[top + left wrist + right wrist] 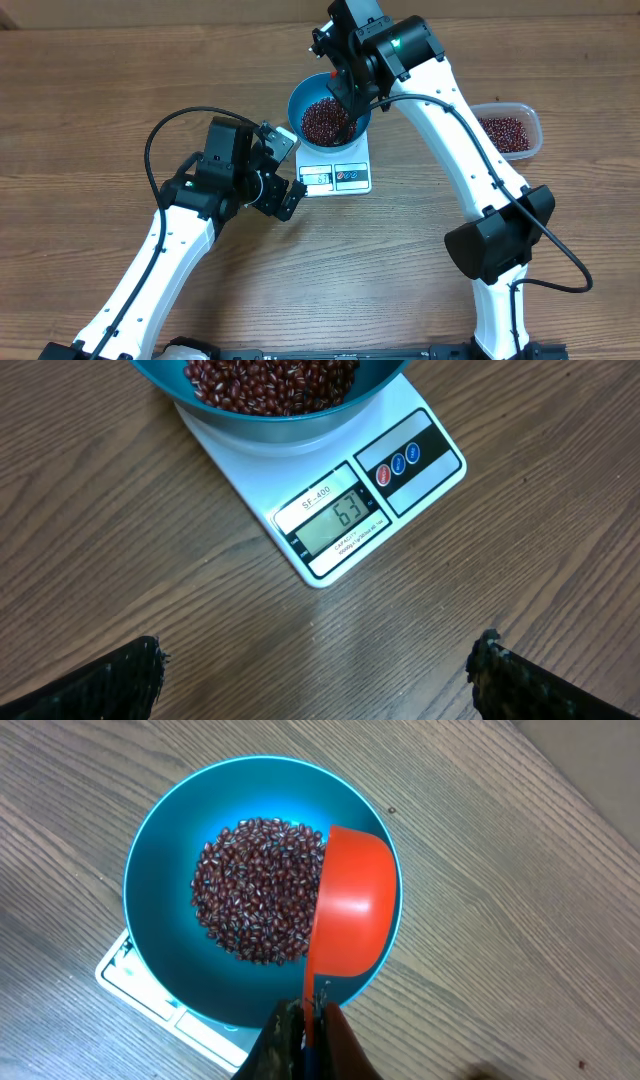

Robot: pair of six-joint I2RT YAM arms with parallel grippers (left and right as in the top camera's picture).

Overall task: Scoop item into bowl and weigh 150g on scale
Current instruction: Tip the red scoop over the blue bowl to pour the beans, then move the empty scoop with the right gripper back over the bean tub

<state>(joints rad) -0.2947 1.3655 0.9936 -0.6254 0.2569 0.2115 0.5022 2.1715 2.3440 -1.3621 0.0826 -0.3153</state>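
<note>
The blue bowl [296, 100] stands on the white scale [335, 178], and a maroon heap of beans [322, 122] lies in it. My right gripper [312, 1020] is shut on the handle of an orange scoop [350, 905], which is tilted over the right side of the bowl [160, 950] beside the beans [255, 890]. The scoop's inside is hidden. My left gripper [318, 675] hangs open over bare table just in front of the scale [330, 520], whose display reads 63. In the overhead view the left gripper [290, 170] sits at the scale's left front corner.
A clear plastic tub [535, 125] holding more beans stands at the right, behind the right arm. The left arm's black cable loops over the table to the left of the scale. Wooden tabletop surrounds everything.
</note>
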